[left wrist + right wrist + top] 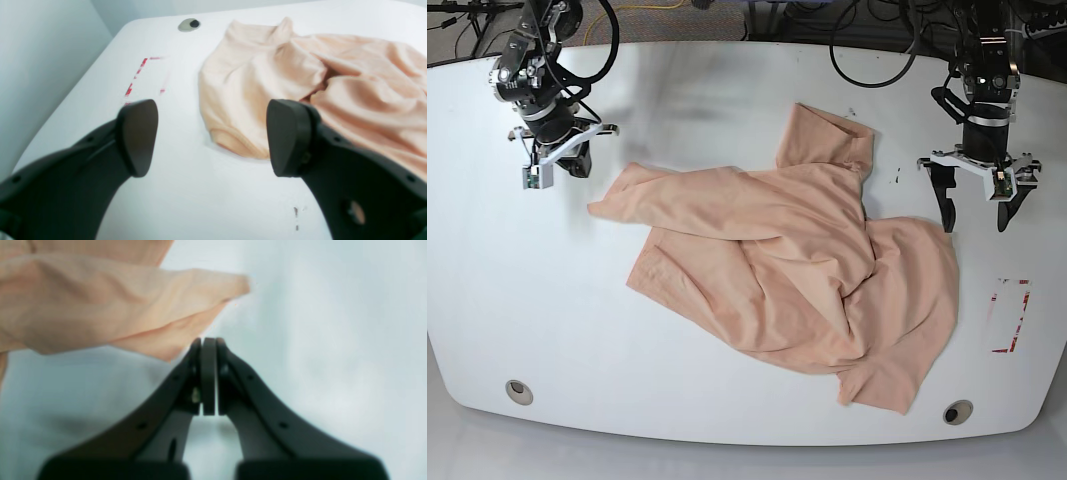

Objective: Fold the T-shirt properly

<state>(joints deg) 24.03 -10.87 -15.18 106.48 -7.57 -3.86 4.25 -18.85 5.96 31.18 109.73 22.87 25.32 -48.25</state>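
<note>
From the left wrist cam I've got the left gripper (213, 138) closest in, black jaws spread wide with nothing between them, hovering over bare white table (186, 193). Just past the right-hand finger sits the hem edge of the peach-pink cotton T-shirt (253, 86), rumpled and folded over itself, lying on the tabletop. Left of it are broken red tape marks (136, 76) on the surface, and further back a small grey round grommet (188, 25) near the table's far corner. Right wrist cam: right gripper (208, 343) has its black jaws pressed fully together, no cloth between them; a pointed flap of the shirt sits just beyond and to the left of the tips, whether touching I can't tell, view is blurry. Base view: the shirt is crumpled across the middle of the table, one sleeve pointing toward the right gripper's side, another bunched up at the top centre, hem corner down near the front edge. Left gripper stands just off the shirt's edge; cables (867, 40) trail along the back.
</note>
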